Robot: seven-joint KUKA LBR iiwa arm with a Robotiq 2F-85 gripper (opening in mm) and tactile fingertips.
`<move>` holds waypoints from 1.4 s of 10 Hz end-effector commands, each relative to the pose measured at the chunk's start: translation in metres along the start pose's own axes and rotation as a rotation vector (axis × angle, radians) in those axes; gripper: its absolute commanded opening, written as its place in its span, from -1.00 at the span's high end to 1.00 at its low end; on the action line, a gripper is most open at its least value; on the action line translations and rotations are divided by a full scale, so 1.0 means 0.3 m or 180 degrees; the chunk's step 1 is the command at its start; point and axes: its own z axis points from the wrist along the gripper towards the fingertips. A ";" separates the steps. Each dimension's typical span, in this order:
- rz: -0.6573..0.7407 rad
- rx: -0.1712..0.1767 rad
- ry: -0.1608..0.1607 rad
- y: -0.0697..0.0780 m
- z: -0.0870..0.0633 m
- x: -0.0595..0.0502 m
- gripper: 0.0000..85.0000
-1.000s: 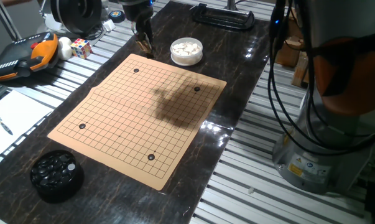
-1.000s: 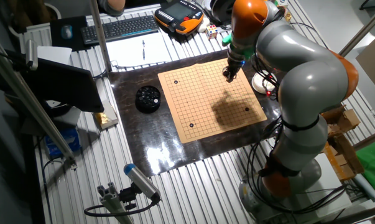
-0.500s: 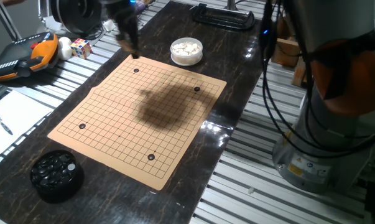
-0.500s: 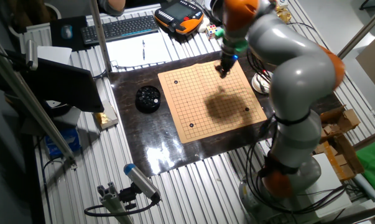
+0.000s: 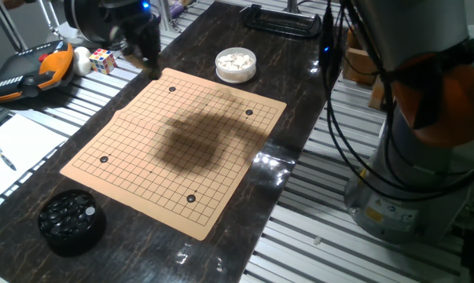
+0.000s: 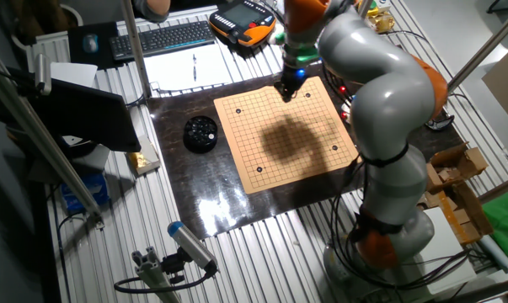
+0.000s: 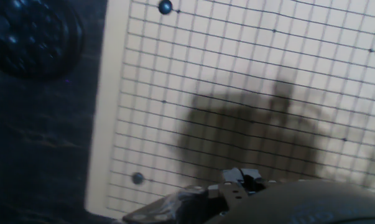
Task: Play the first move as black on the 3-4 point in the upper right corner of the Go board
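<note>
The tan Go board [image 5: 181,169] lies mid-table, also seen as the board [image 6: 275,160] and the board [image 7: 237,74]. Several glossy black stones sit near its corners, such as a stone [image 5: 171,88], a stone [image 5: 248,112] and a stone [image 7: 165,7]. More black stones fill a black bowl [image 5: 71,220], the same bowl [image 6: 200,133] and bowl [image 7: 32,31]. My gripper [image 5: 148,61] hovers, blurred, over the board's far left corner; the other fixed view shows the gripper [image 6: 285,91] above the board's far edge. Its fingers are shut and hold no stone.
A white bowl of white stones [image 5: 236,63] stands past the board's far edge. A Rubik's cube [image 5: 102,60], an orange-black pendant [image 5: 28,71] and a notepad with a pen [image 5: 9,153] lie to the left. A black clamp [image 5: 282,20] is at the back.
My gripper has swept from beside the white bowl along the board's far edge to its far left corner. The arm's shadow has slid the same way across the board.
</note>
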 end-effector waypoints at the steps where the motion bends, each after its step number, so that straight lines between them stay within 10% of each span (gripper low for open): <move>1: 0.0053 -0.0003 -0.0009 0.214 0.011 -0.036 0.98; 8: 0.0609 0.0011 -0.0302 0.526 0.078 -0.099 0.98; 14: 0.0786 -0.0087 -0.0384 0.568 0.151 -0.108 0.98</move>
